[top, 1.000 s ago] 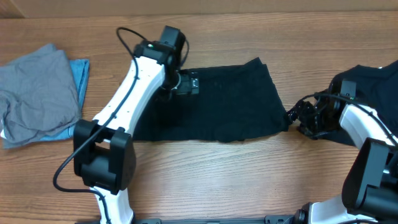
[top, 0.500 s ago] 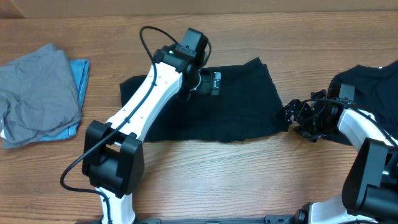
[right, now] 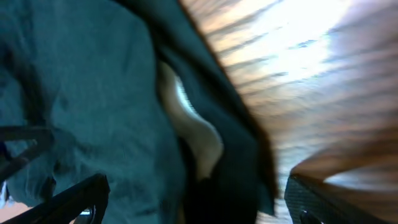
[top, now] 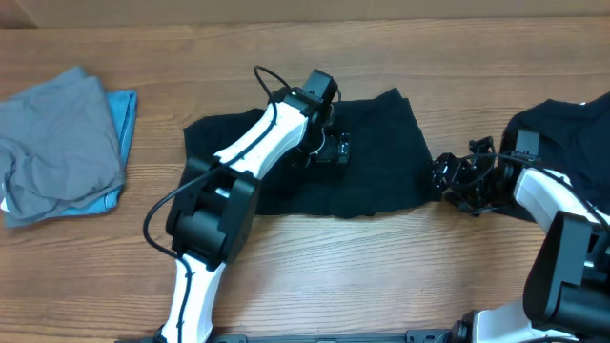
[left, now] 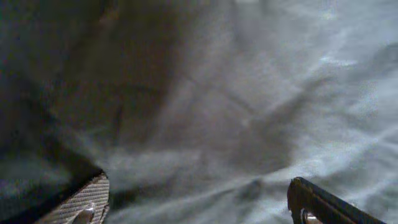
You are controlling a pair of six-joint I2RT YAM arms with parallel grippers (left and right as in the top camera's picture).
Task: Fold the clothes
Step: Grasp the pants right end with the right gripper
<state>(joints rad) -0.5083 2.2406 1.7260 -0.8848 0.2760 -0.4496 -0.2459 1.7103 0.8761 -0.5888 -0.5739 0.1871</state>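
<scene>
1. The black garment (top: 381,143) lies flat across the middle of the table (top: 381,286). The left gripper (top: 334,151) hangs over its middle, fingers spread wide and holding nothing. The wrist view shows only bare cloth between the fingers. A pinch here would likely gather cloth from mid-panel rather than an edge, bunching the piece instead of folding it.

2. The right gripper (top: 446,177) sits at the garment's right-hand edge, jaws also wide, with nothing gripped. Its wrist camera shows the dark hem running between the fingers over wood; whether a fingertip touches the cloth cannot be told. The fabric looks thin and layered, so a shallow close could catch only the top layer, or slip off the hem, leaving a lopsided fold.

3. A second black garment (top: 562,119) is heaped at the table's right end, just beside the right arm. A sweep of that arm could snag it and drag it into the work.

4. The left arm stretches across the garment's left half. If it swings low, it could rake the cloth and pull it askew.

5. The grey piece (top: 57,143) and light-blue piece (top: 122,110) rest at the far left, well apart, and seem least at risk.
</scene>
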